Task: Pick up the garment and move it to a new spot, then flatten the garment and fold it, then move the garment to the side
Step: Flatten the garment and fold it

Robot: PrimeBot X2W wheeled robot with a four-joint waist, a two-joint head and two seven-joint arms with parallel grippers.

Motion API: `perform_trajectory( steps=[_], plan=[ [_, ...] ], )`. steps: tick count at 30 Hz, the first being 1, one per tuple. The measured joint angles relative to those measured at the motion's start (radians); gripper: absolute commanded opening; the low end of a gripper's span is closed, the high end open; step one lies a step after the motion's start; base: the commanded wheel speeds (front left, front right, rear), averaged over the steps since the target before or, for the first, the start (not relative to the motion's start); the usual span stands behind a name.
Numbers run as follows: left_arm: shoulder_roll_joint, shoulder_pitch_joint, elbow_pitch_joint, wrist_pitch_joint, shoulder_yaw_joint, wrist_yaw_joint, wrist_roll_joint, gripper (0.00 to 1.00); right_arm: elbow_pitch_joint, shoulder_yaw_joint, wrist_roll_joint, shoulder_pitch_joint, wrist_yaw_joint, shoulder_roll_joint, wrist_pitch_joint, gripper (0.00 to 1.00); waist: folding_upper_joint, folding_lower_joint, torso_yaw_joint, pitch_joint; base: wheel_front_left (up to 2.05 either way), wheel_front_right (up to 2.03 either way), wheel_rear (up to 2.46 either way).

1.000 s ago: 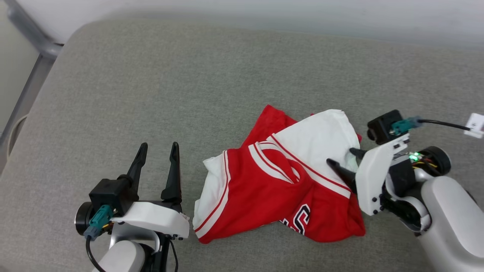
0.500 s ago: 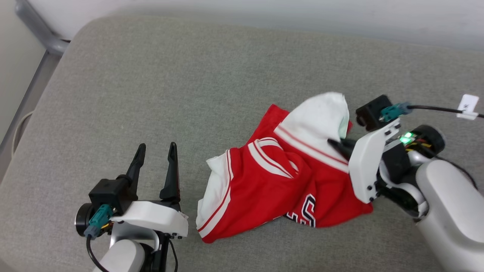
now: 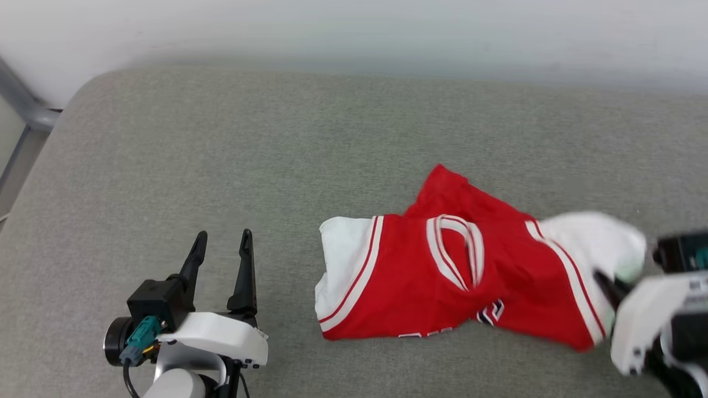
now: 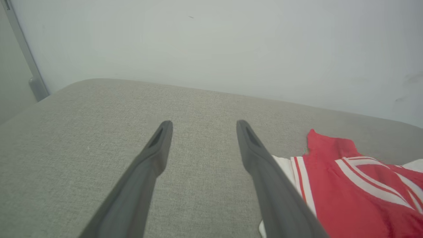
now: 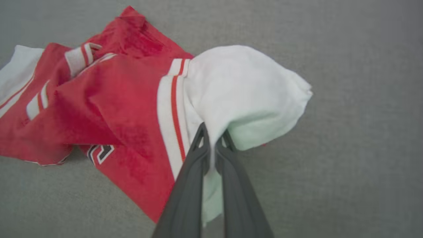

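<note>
Left gripper (image 3: 224,235) is being held at the lower left of the head view. Its fingers are being spread wide, with nothing between them. In the left wrist view, one finger (image 4: 264,172) is being overlapped with the garment's white sleeve edge; contact cannot be told.

Right gripper (image 3: 603,279) is being shown blurred at the lower right of the head view. In the right wrist view, its jaws are being pressed nearly together on a fold of white sleeve cloth. The sleeve is being bunched over the fingertips and lifted off the surface.

Garment (image 3: 398,287) is being stretched across the grey cushion (image 3: 221,138), right of centre.
- The red body is being left crumpled on the cushion, with the striped collar ring facing up at mid-body.
- The other white sleeve is being laid flat at the end nearest the left gripper.
- Black, white-outlined lettering is being shown only in part at the near hem, tucked under a fold.
- A red corner is being pointed toward the far side.

Beyond that, the cushion's rounded far edge is being backed by a pale wall (image 3: 354,27). A grey metal bar (image 3: 22,105) is being shown at the far left.
</note>
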Motion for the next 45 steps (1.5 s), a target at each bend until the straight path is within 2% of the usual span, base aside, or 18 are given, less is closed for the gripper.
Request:
perform_trajectory(
  steps=[5,8,9,10,15,22,29,34,37,45],
  plan=[
    [0.008,0.005,-0.005,0.017,-0.001,0.001,-0.005,1.0,0.006,-0.155,-0.039,0.184,0.0,0.12,-0.007,0.0,0.0,0.0,-0.027,-0.008,0.0,0.0,0.0],
    [0.015,0.005,-0.003,0.021,-0.001,0.003,-0.007,1.0,0.034,-0.199,-0.05,0.241,0.0,0.185,-0.022,0.02,0.0,0.0,-0.035,-0.005,0.0,0.0,0.0],
    [0.016,0.005,-0.002,0.022,-0.001,0.003,-0.008,1.0,0.041,-0.209,-0.051,0.244,0.0,0.198,-0.04,0.43,0.0,-0.0001,-0.037,-0.003,0.0,0.0,0.0],
    [0.017,0.005,-0.001,0.023,-0.001,0.003,-0.009,1.0,0.044,-0.218,-0.052,0.244,0.0,0.208,-0.067,1.0,0.0,0.0,-0.039,-0.002,0.0,0.0,0.0],
    [0.021,0.015,0.008,0.028,0.0,0.004,-0.018,1.0,0.039,-0.265,-0.075,0.234,0.0,0.237,-0.232,1.0,0.0,-0.0001,-0.047,-0.011,0.0,0.0,0.0],
    [0.031,0.036,0.019,0.034,0.003,0.008,-0.027,1.0,-0.021,-0.265,-0.139,0.221,0.0,0.248,-0.458,1.0,0.0,0.0,-0.06,-0.04,0.0,0.0,0.0],
    [0.05,0.047,0.016,0.044,0.011,0.018,-0.034,1.0,-0.083,-0.24,-0.124,0.239,0.0,0.25,-0.524,1.0,0.0,-0.0001,-0.086,-0.067,0.0,0.0,0.0],
    [0.074,0.039,0.008,0.102,0.003,0.014,-0.039,1.0,-0.119,-0.218,-0.115,0.249,0.0,0.25,-0.529,1.0,0.0,-0.0001,-0.111,-0.073,0.0,0.0,0.0],
    [0.095,-0.017,0.009,0.197,-0.027,-0.02,-0.047,1.0,-0.134,-0.205,-0.111,0.252,0.0,0.251,-0.528,1.0,0.0,-0.0001,-0.122,-0.06,0.0,0.0,0.0],
    [0.134,-0.24,0.073,0.501,-0.148,-0.146,-0.053,1.0,-0.143,-0.161,-0.099,0.229,0.0,0.251,-0.533,1.0,0.0,0.0,-0.175,-0.005,0.0,0.0,0.0]
  ],
)
